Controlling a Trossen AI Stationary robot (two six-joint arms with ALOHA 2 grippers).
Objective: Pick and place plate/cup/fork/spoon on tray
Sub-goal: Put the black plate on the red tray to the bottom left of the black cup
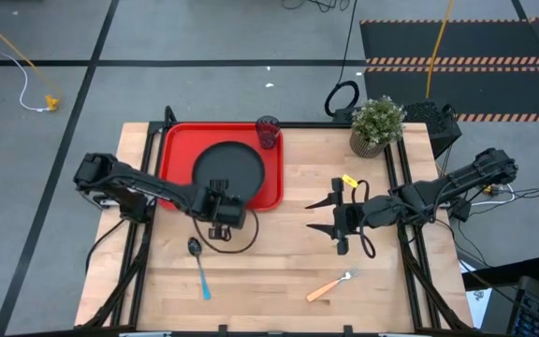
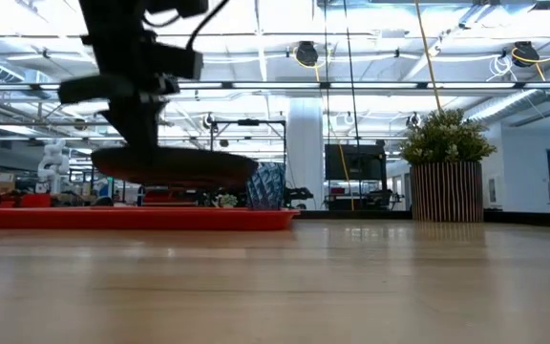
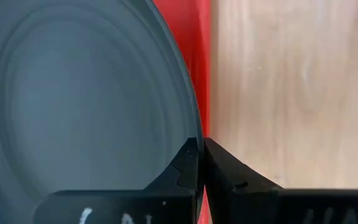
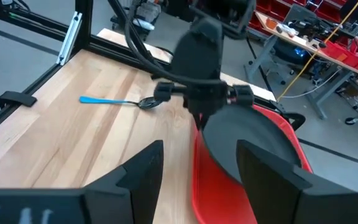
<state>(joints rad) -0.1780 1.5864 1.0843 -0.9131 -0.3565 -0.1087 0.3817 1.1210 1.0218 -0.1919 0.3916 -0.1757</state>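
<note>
The black plate (image 1: 227, 171) hangs over the red tray (image 1: 178, 150) at the table's far left; in the low view the plate (image 2: 175, 164) is clear of the tray (image 2: 141, 218). My left gripper (image 1: 219, 200) is shut on the plate's near rim. The dark cup (image 1: 268, 131) stands at the tray's far right corner. The blue-handled spoon (image 1: 198, 267) and the orange-handled fork (image 1: 333, 285) lie flat on the wood near the front edge. My right gripper (image 1: 328, 215) is open and empty over the table's right middle. My left gripper pinches the plate's raised rim (image 3: 190, 134) at its near side, one finger (image 3: 182, 171) inside the rim and the other (image 3: 229, 171) outside it. The fingers come from above, pointing down. The plate hangs about level, lifted clear of the tray.
A potted green plant (image 1: 376, 124) stands at the far right of the table. A small yellow piece (image 1: 349, 180) is fixed to the cable on my right gripper. Bare wood lies between the tray and my right arm.
</note>
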